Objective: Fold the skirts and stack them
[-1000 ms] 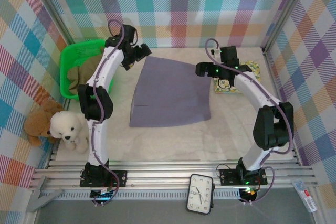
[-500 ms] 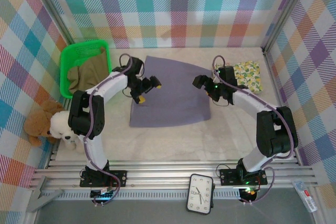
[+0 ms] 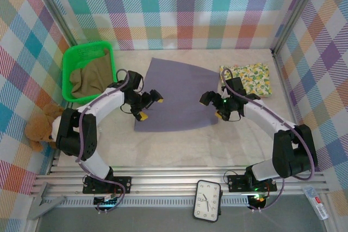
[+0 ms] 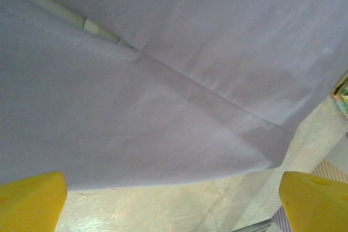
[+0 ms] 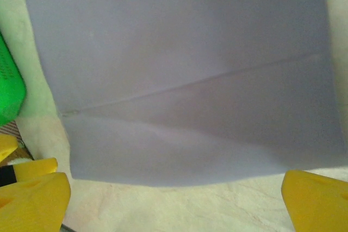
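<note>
A plain grey-lavender skirt lies spread flat in the middle of the table, and it shows close up as lavender cloth and again from the other side. My left gripper stands open over the skirt's near-left edge, yellow fingertips wide apart with the skirt's edge between them. My right gripper stands open at the skirt's near-right edge, yellow fingertips apart and holding nothing. A folded white skirt with yellow-green floral print lies at the back right. An olive-khaki skirt sits in the green basket.
A plush teddy bear and a plush puppy lie at the left table edge beside the left arm. A clock lies in front of the arm bases. Plaid walls close in the table on three sides.
Both arms have come down and toward the near side, from the skirt's far corners to its near corners. The skirt has not moved.
</note>
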Robot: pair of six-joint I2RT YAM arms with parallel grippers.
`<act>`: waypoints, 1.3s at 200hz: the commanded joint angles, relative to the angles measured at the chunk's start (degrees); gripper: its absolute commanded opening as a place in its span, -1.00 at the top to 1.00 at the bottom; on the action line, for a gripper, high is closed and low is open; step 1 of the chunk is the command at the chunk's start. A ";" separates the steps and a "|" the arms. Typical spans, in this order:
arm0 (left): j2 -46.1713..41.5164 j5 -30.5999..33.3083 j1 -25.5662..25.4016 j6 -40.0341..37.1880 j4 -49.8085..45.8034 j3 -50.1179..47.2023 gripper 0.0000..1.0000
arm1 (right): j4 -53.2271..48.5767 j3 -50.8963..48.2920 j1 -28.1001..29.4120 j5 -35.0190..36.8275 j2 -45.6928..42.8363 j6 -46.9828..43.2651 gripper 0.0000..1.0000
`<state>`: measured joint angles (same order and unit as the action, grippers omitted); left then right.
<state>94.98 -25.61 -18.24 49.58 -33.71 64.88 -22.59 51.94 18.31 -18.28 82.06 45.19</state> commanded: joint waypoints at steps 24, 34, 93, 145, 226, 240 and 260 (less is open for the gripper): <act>1.26 1.77 -0.20 1.81 0.49 -3.79 -1.00 | -0.97 0.13 3.13 -1.64 4.91 -0.79 -0.98; 2.33 3.06 -0.13 1.45 0.49 -3.80 -1.00 | -0.02 0.42 3.38 -1.24 6.30 -0.56 -0.98; 5.04 10.05 0.20 0.76 1.28 -6.96 -1.00 | 3.12 3.78 3.57 4.57 15.67 -0.45 -0.98; 0.73 14.09 2.63 -7.34 5.50 -14.84 -1.00 | 3.61 -0.43 3.66 1.46 13.72 -0.89 -1.00; -18.13 18.79 3.03 -7.18 -6.80 -11.36 -1.00 | 8.68 -3.71 4.19 0.81 1.26 1.91 -0.98; -22.19 22.84 3.12 -3.75 -10.57 -13.01 -1.00 | 9.21 -4.04 4.19 2.33 -1.56 0.96 -0.98; -28.79 23.70 3.12 1.62 -11.29 -18.44 -1.00 | 6.50 -3.41 4.19 5.39 -4.01 -0.90 -0.98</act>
<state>72.60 -6.83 -15.55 44.88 -38.11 51.20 -15.53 48.40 22.17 -16.69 80.88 45.78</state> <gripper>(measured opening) 0.999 0.991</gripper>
